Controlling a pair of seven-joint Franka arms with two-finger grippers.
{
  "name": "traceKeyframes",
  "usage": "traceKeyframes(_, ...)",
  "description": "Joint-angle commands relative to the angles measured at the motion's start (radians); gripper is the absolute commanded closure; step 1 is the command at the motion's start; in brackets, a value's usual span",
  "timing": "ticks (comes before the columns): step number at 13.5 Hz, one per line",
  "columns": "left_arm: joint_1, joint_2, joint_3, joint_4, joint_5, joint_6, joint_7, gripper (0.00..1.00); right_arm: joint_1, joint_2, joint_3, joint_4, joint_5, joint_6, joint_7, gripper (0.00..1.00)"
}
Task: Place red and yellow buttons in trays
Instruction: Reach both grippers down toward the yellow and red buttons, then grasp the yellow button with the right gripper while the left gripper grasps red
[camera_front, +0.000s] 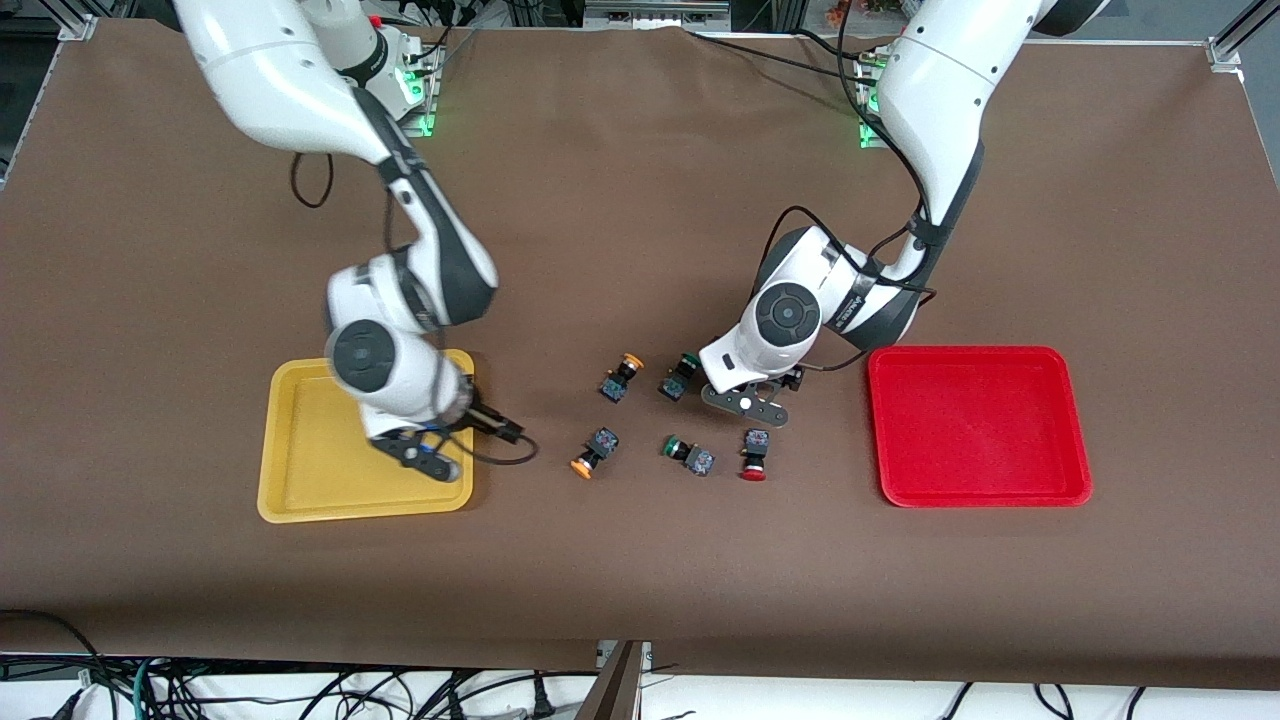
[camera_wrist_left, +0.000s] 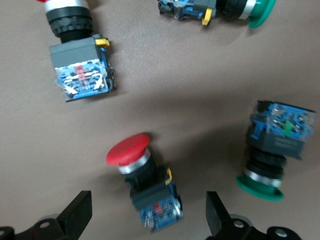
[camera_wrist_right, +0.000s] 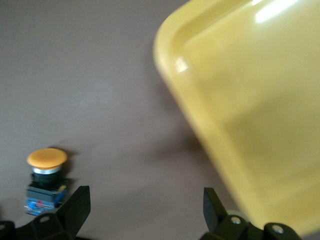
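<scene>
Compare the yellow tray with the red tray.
The yellow tray lies toward the right arm's end of the table; the red tray lies toward the left arm's. The right gripper hangs over the yellow tray's edge; nothing hangs over the red tray. Both are shallow, rimmed and hold no buttons.

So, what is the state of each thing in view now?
Left gripper: open, above a red button.
Right gripper: open, over yellow tray edge.
Red tray: empty.
Yellow tray: no buttons seen inside.
Yellow buttons: lying on table.
Green buttons: lying on table.
</scene>
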Motion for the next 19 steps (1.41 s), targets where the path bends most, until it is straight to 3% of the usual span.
traceKeyframes(1, 0.006, -0.016, 0.004, -0.111, 0.024, 0.153, -0.017, 0.12, 0.035, 0.067, -0.007, 0.024, 0.006, 0.139, 0.090, 0.00)
traceKeyframes(2, 0.006, -0.021, 0.004, -0.116, 0.023, 0.153, -0.018, 0.46, 0.045, 0.073, -0.007, 0.025, 0.006, 0.169, 0.099, 0.01)
traceKeyframes(3, 0.003, -0.029, 0.003, -0.115, 0.023, 0.150, -0.035, 0.63, 0.056, 0.078, -0.007, 0.027, 0.006, 0.199, 0.120, 0.01)
traceKeyframes(4, 0.001, -0.035, 0.003, -0.115, 0.023, 0.149, -0.044, 0.73, 0.067, 0.079, -0.007, 0.033, 0.005, 0.219, 0.128, 0.01)
traceKeyframes(5, 0.002, -0.044, 0.003, -0.115, 0.023, 0.138, -0.051, 0.92, 0.072, 0.079, -0.007, 0.048, 0.005, 0.217, 0.130, 0.01)
traceKeyframes(6, 0.003, -0.052, 0.001, -0.104, 0.023, 0.114, -0.048, 0.98, 0.084, 0.085, -0.007, 0.059, 0.006, 0.217, 0.134, 0.02)
traceKeyframes(9, 0.012, -0.104, 0.010, -0.081, 0.023, 0.017, -0.040, 1.00, 0.142, 0.166, -0.017, 0.165, -0.003, 0.217, 0.231, 0.02)
traceKeyframes(12, 0.053, -0.176, 0.055, -0.011, 0.038, -0.257, -0.038, 1.00, 0.150, 0.222, -0.017, 0.214, -0.003, 0.223, 0.240, 0.02)
traceKeyframes(14, 0.074, -0.182, 0.070, 0.036, 0.150, -0.380, 0.001, 1.00, 0.156, 0.246, -0.017, 0.248, -0.003, 0.223, 0.239, 0.02)
traceKeyframes(16, 0.126, -0.177, 0.067, 0.040, 0.222, -0.393, 0.136, 1.00, 0.158, 0.262, -0.019, 0.266, -0.004, 0.223, 0.239, 0.02)
traceKeyframes(17, 0.150, -0.164, 0.069, 0.040, 0.227, -0.391, 0.241, 1.00, 0.158, 0.266, -0.019, 0.266, -0.006, 0.228, 0.236, 0.10)
traceKeyframes(19, 0.222, -0.135, 0.067, 0.042, 0.221, -0.382, 0.421, 1.00, 0.158, 0.277, -0.017, 0.266, -0.018, 0.245, 0.236, 0.38)
